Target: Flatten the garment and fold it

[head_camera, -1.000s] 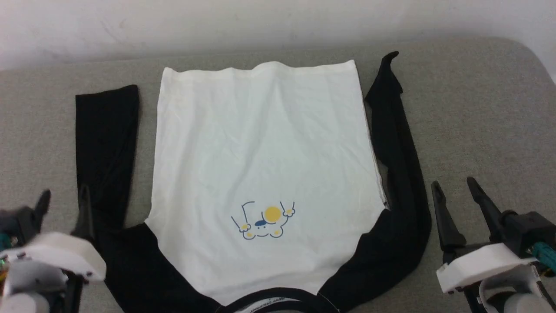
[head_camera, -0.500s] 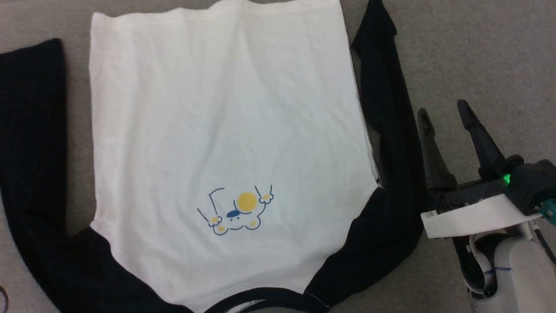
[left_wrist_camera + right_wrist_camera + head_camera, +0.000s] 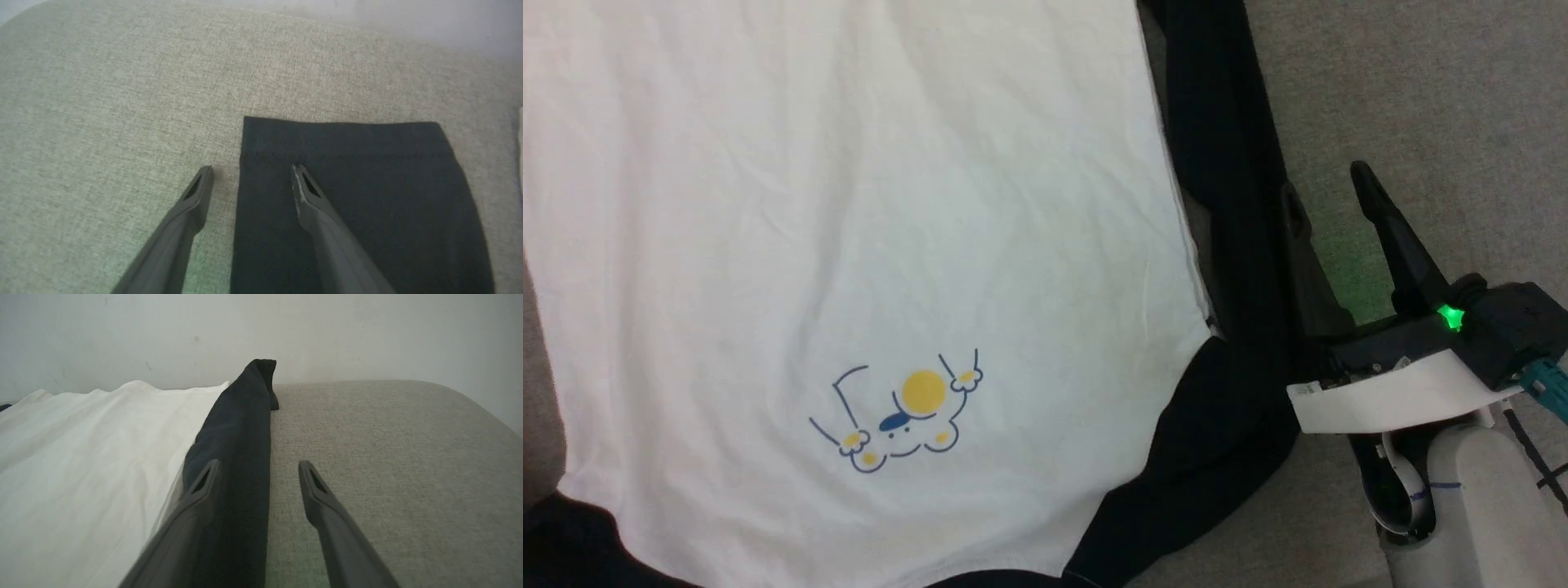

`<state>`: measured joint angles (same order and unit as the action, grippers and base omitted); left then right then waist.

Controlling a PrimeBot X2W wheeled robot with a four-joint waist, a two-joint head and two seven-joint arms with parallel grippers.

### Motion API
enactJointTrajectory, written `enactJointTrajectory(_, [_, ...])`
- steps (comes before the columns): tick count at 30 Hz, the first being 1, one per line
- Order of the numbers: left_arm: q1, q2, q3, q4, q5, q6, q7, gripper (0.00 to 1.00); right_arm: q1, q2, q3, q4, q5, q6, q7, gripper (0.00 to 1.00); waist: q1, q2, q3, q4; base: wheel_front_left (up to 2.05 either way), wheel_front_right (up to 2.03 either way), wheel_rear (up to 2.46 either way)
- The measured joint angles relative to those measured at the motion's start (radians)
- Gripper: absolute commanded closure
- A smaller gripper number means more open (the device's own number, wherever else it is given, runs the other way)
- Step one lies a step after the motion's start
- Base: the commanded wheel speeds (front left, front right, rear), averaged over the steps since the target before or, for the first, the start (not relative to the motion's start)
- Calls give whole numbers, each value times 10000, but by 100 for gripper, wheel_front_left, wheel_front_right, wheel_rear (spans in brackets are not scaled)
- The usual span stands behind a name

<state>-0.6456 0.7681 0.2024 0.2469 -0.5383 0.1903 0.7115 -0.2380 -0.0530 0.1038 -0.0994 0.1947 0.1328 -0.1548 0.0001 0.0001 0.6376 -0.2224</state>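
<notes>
White-and-black garment (image 3: 849,204) flat on grey fabric (image 3: 1421,98) — left tool (image 3: 252,168) and right tool (image 3: 1325,181) agape, each astride a sleeve edge.

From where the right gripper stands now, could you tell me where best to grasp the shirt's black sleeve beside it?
Probably the outer edge of the black sleeve, approached from the robot's right: it lies as a long narrow strip, that edge free on the grey surface, and the open right gripper straddles it.
</notes>
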Motion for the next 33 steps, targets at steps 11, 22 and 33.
enactJointTrajectory(11, [528,198,727,-493,-568,397,541,100,-52,0,52,527,228,0,-148,0,-1,0,96,-314,0,0,0])
enactJointTrajectory(22, [2288,-326,1716,140,-159,-19,-2857,100,585,2,-221,865,232,0,128,0,-1,0,-1478,36,0,0,0])
enactJointTrajectory(33, [4954,-159,3290,-895,-407,-314,-3024,100,1754,-2,-721,527,194,-2,575,0,-3,0,-3372,719,0,0,0])
